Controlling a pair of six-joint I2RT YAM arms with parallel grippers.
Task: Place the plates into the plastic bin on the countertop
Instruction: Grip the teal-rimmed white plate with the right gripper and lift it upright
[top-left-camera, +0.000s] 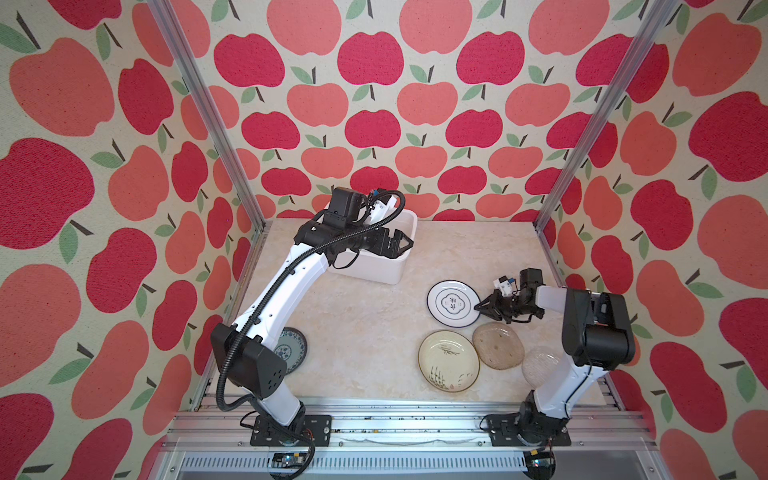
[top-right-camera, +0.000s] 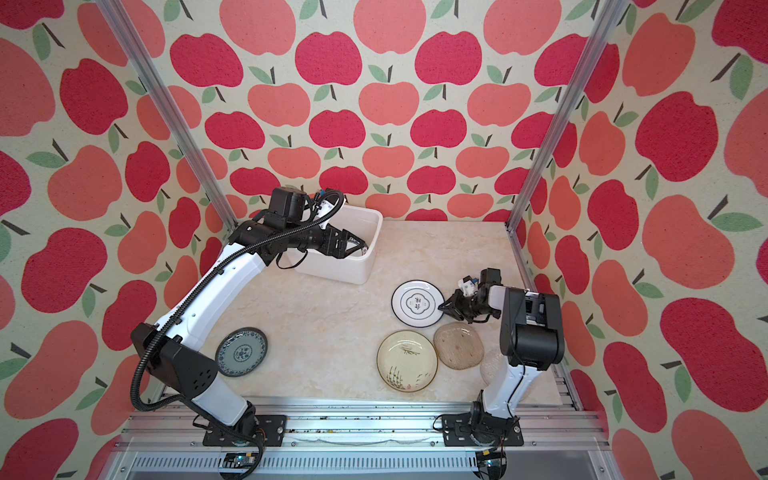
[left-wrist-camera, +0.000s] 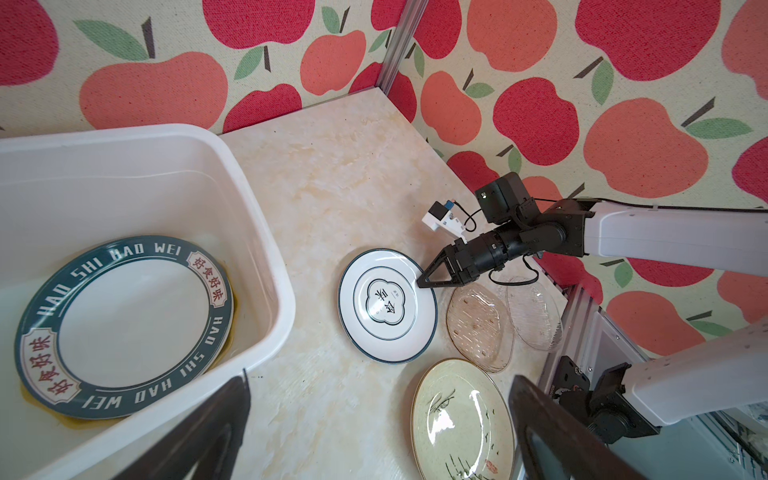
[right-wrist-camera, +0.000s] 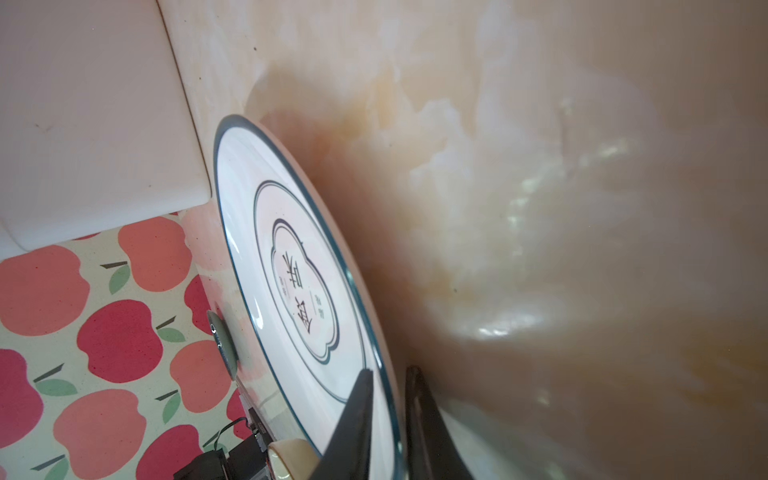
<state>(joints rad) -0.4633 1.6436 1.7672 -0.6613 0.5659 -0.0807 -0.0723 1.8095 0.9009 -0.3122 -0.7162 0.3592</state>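
Right pincer (top-left-camera: 478, 308): I see it closed on the rim of the white plate (top-left-camera: 452, 305), near the front right corner of the bin (top-left-camera: 374, 268).
Left pincer (top-left-camera: 405, 242): wide open, empty, above the bin rim.

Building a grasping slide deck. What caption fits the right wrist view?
Right end effector pinches the dark-edged rim of a white plate on the marble countertop.

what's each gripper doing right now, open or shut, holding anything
Left gripper: open, empty, above the rim of the bin.
Right gripper: shut on the edge of the white plate.
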